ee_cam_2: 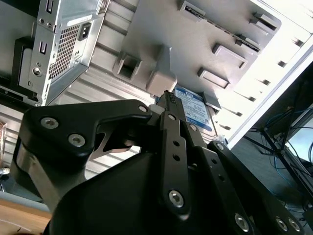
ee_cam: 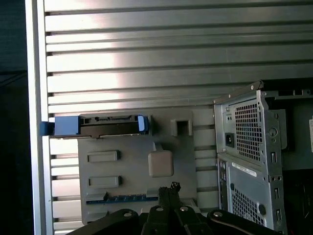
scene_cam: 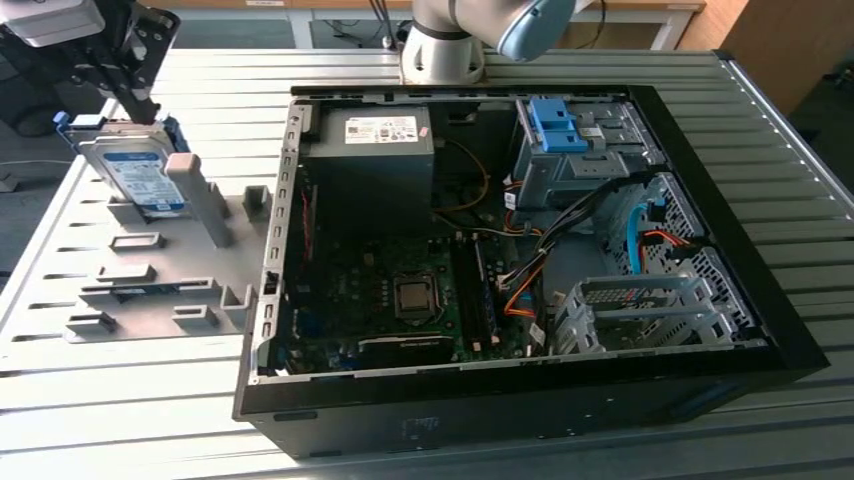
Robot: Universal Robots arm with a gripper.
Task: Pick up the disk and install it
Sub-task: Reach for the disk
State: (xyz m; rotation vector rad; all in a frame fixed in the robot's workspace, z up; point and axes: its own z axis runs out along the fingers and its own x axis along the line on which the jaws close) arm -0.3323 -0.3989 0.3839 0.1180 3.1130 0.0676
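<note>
Slatted metal table (scene_cam: 134,420): disk (scene_cam: 140,175) stands on edge in the grey fixture (scene_cam: 160,290) just beyond the tips of the gripper (ee_cam_2: 171,96), closed on nothing; rigid, dense, likely shock-sensitive, so I'd pinch its blue carrier (ee_cam: 62,125) edges.

- A robotics laboratory or test workshop is indicated, not a home or a shop.
- A slatted silver aluminium worktop (scene_cam: 147,420) of the industrial profile kind is seen in the exterior view.
- The silver-and-blue base of a robot arm (scene_cam: 441,45) is mounted at the far edge.
- An opened black desktop computer case (scene_cam: 534,420), its circuit board and cabling exposed, is laid on its side.
- A grey plastic fixture plate with raised holders (scene_cam: 147,290) is set beside it.
- Loose blue cables (ee_cam_2: 288,147) are seen beyond the worktop in the second wrist view.
</note>
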